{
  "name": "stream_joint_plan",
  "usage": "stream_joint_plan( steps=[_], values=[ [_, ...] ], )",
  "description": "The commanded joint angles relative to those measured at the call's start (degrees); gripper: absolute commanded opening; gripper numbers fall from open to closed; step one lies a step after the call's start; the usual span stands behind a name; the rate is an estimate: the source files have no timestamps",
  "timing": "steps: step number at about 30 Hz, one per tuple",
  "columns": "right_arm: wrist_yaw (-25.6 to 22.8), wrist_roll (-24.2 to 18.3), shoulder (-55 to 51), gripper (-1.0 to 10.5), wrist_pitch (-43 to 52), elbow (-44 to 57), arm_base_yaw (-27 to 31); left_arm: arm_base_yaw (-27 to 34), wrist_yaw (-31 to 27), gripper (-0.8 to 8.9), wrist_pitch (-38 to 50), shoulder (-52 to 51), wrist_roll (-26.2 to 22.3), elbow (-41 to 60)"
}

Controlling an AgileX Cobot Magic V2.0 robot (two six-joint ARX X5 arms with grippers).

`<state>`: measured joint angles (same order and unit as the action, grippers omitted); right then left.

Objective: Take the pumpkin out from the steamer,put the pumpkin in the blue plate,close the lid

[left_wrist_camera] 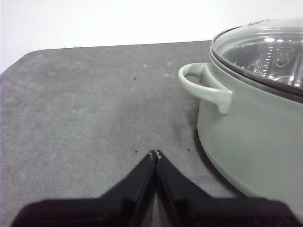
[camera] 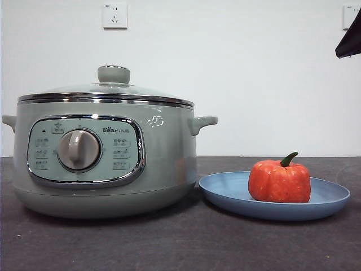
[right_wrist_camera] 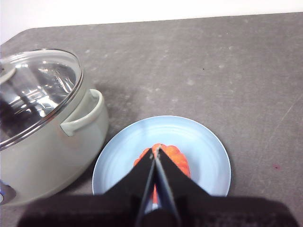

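1. Starting at the left of the front view, we find the steamer (camera: 104,158) standing on the dark desk (camera: 180,243), with its glass lid (camera: 107,90) seated flat on the rim, knob up.
2. Beside the steamer's handle, our left gripper (left_wrist_camera: 155,153) hangs over bare desk with its jaws clenched tip to tip, grasping nothing.
3. Moving right, the blue plate (camera: 225,192) lies just beside the steamer's base, and the pumpkin (camera: 280,180) sits upright in it, stem up.
4. Above that plate our right gripper (right_wrist_camera: 155,150) hovers over the pumpkin, jaws pressed together and empty; in the front view only a black tip shows at the top right corner.
5. We judge all three steps done: pumpkin out, plated, lid closed. Nothing appears left.
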<state>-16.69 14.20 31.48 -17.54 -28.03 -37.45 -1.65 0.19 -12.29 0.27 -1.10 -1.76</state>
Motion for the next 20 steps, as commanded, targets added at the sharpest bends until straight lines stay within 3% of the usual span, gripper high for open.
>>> stream_joint_plan(
  steps=[1,20],
  values=[
    [-0.2,0.5,0.0,-0.2,0.3,0.2,-0.1,0.2,0.0,-0.03,-0.5,-0.2,-0.4,0.7],
    [-0.2,-0.2,-0.1,-0.2,-1.1,0.2,-0.1,0.2,0.0,-0.03,-0.7,-0.2,-0.4,0.7]
  ],
)
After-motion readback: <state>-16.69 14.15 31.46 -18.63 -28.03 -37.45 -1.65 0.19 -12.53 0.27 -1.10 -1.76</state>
